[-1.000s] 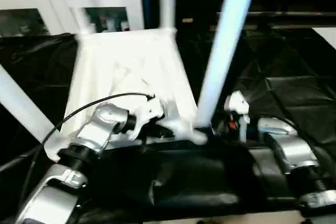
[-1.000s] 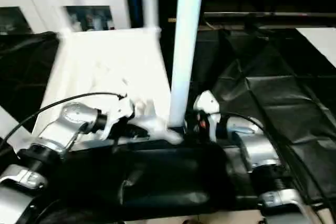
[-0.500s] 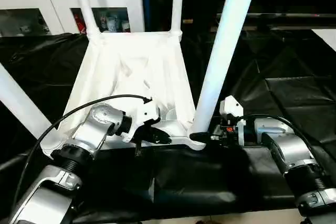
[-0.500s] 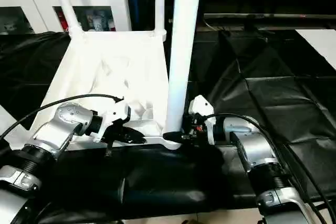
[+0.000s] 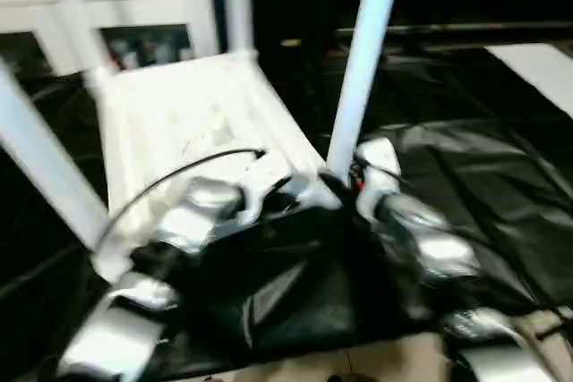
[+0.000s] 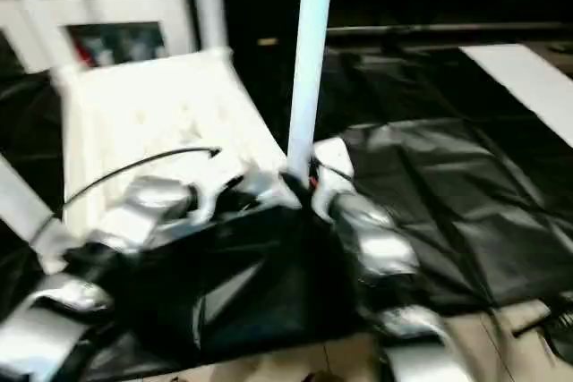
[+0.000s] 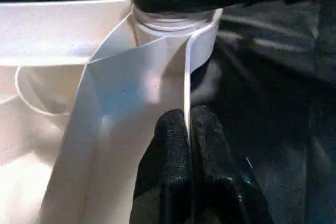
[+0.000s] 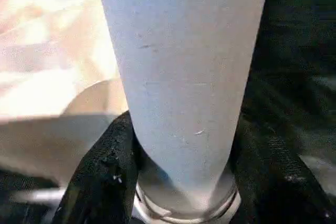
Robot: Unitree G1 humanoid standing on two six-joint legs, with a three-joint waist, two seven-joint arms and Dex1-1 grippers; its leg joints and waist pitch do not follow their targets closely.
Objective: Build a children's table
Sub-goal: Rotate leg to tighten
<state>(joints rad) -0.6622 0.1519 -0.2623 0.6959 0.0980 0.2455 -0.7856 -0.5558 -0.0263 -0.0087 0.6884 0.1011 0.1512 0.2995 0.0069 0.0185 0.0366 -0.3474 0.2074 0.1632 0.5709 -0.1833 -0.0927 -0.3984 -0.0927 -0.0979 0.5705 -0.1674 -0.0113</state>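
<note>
The children's table lies upside down on black cloth, its ribbed top [image 5: 179,123] facing up and its white tube legs standing in the corner sockets. My left gripper [image 7: 188,124] is shut on the thin rim of the top, right beside the near right corner socket [image 7: 173,22]. My right gripper [image 8: 181,129] is closed around the base of the near right leg [image 5: 363,60], with a black finger [image 8: 113,150] pressed against each side of the tube [image 8: 184,51]. In the head views both grippers meet at that corner, the left gripper [image 5: 295,199] just beside the right gripper [image 5: 345,181].
A near left leg [image 5: 40,158] and two far legs [image 5: 237,2] rise around my arms. A white cabinet with glass doors [image 5: 134,38] stands behind the table. Creased black cloth [image 5: 483,176] spreads to the right, with pale floor [image 5: 358,360] at the near edge.
The head camera has swung, shifting the whole picture. My right gripper has narrowed onto the base of the near right leg. The left gripper still pinches the rim.
</note>
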